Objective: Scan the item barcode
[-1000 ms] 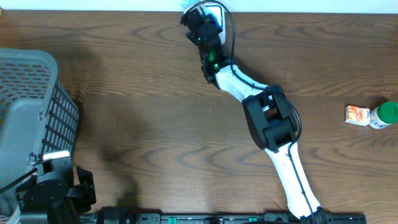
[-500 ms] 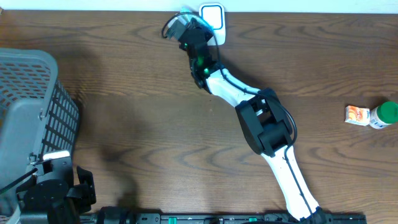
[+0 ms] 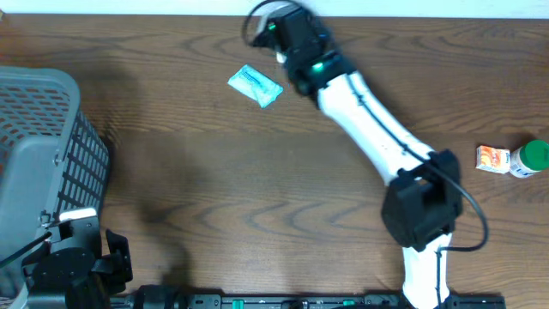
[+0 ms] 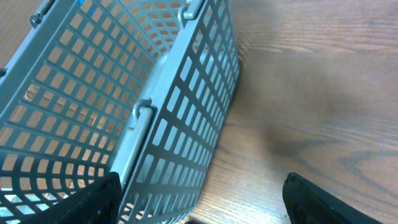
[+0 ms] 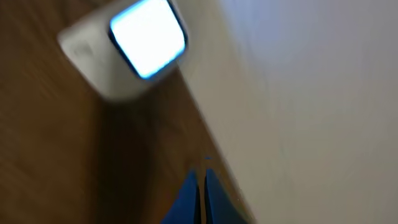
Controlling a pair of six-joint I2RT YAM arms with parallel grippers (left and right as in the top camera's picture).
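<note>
The brown wooden counter (image 3: 214,189) fills the overhead view. A grey mesh basket (image 3: 34,112) stands at its left edge. The white right arm (image 3: 377,137) reaches from the near right edge diagonally to the far middle. There the right gripper (image 5: 202,186) has its blue fingertips pressed together with nothing between them. The left arm (image 3: 73,266) sits at the near left corner beside the basket. The left gripper (image 4: 199,208) is spread wide and empty, just over the basket's near right wall. A white scanner (image 5: 134,50) with a glowing window sits on the counter at the far edge by the pale wall; it shows only in the blurred right wrist view. Near the right edge a green-capped bottle (image 3: 530,159) lies just beside a small orange box (image 3: 491,159). The light blue packet (image 3: 256,87) rests on the bare wood in the far middle, just left of the right gripper and clear of both grippers.
</note>
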